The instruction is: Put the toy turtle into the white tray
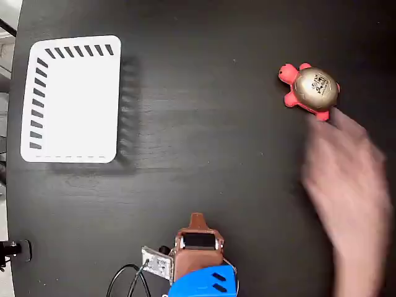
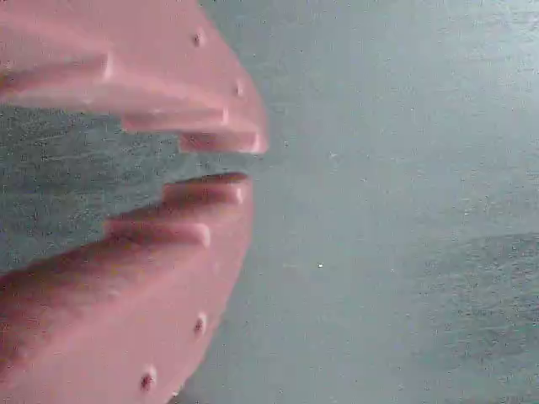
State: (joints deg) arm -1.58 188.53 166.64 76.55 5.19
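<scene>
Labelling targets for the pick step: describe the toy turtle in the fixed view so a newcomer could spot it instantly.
Start from the black table: the white tray sits at its upper left, and the toy turtle lies at the opposite side, upper right. A blurred person's hand is just below and right of it. It is the only small item there: red-pink head and legs, domed gold shell with a dark mark.

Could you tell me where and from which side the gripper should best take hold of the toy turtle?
Probably across the domed shell of the toy turtle, coming straight down from above. In the fixed view it sits flat on the black table, head pointing left, legs low and small, so the shell's flanks look the firmest hold. A person's blurred hand is right beside it, so wait. The gripper holds nothing.
</scene>
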